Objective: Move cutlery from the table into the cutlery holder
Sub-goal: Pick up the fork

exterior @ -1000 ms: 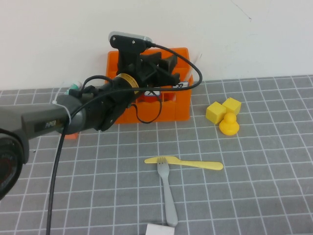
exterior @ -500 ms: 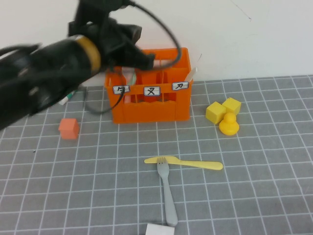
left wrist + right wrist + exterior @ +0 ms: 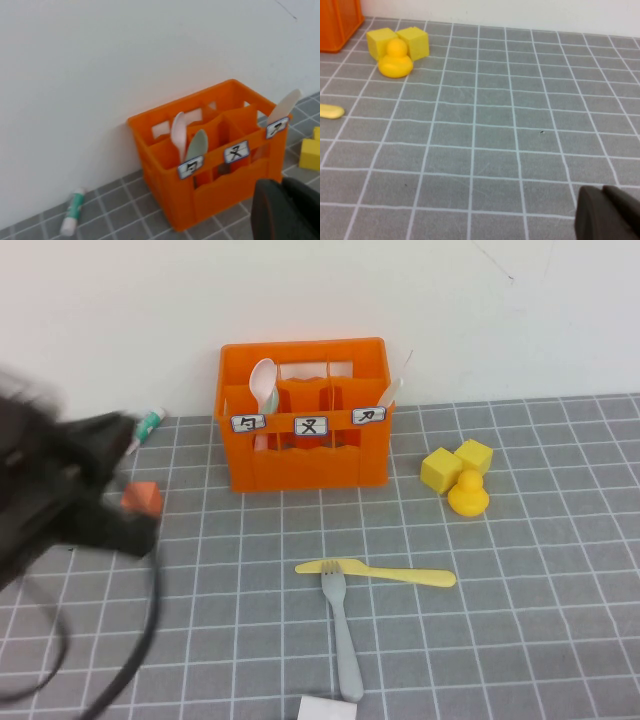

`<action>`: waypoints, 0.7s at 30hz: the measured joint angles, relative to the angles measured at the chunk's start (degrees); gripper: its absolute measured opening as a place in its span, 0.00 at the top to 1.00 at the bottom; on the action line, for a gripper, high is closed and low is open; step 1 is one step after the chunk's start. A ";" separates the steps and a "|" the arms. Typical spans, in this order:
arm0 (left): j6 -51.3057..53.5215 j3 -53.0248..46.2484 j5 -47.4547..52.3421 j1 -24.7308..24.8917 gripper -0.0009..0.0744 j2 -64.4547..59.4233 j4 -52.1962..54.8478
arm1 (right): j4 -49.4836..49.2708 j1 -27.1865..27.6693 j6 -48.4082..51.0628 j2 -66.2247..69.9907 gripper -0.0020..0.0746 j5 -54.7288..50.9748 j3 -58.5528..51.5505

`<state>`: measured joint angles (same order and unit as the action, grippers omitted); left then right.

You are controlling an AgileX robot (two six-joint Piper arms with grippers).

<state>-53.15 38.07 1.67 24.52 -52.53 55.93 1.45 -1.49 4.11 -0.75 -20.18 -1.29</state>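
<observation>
The orange cutlery holder (image 3: pixel 305 455) stands at the back by the wall; it also shows in the left wrist view (image 3: pixel 220 190). A white knife (image 3: pixel 392 390) leans in its right compartment, and a white spoon (image 3: pixel 263 380) stands in its left one. The grey fork (image 3: pixel 342 635) and the pale yellow knife (image 3: pixel 385 573) lie on the table (image 3: pixel 520 620) in front, the knife across the fork's tines. My left gripper (image 3: pixel 100 500) is a dark blur at the left, away from the holder; its shut, empty fingers (image 3: pixel 285 210) show in the wrist view. My right gripper (image 3: pixel 607 215) is shut and empty, low over bare table.
Two yellow cubes (image 3: pixel 455 462) and a yellow duck (image 3: pixel 468 492) sit right of the holder. A small orange cube (image 3: pixel 142 498) lies left of it, beside my left arm. A white-green tube (image 3: pixel 148 425) lies by the wall. A white object (image 3: pixel 326 708) sits at the front edge.
My left arm has swung away from above the holder, up and to the left, and is blurred. The holder is now uncovered. The fork and yellow knife have not moved.
</observation>
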 joint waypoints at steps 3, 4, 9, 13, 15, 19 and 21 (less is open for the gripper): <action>0.00 -3.09 3.10 0.00 0.99 5.71 0.00 | 0.00 0.00 0.00 0.00 0.98 0.00 0.00; 0.00 -3.83 4.16 0.00 0.99 7.35 0.00 | 0.00 0.00 0.00 0.00 0.98 0.00 0.00; 0.00 -5.06 14.10 0.00 0.99 13.28 -3.78 | 0.00 0.00 0.00 0.00 0.98 0.00 0.00; 0.00 -5.06 24.07 0.00 0.99 17.59 -8.97 | 0.00 0.00 0.00 0.00 0.98 0.00 0.00; 0.63 -5.06 28.53 0.00 0.99 20.08 -11.27 | 0.00 0.00 0.00 0.00 0.98 0.00 0.00; 9.66 -5.06 33.41 0.00 0.99 25.01 -17.14 | 0.00 0.00 0.00 0.00 0.98 0.00 0.00; 14.91 -5.06 34.17 0.00 0.99 27.21 -19.59 | 0.00 0.00 0.00 0.00 0.98 0.00 0.00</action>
<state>-38.24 33.01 35.84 24.52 -25.32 36.34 1.45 -1.49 4.11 -0.75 -20.18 -1.29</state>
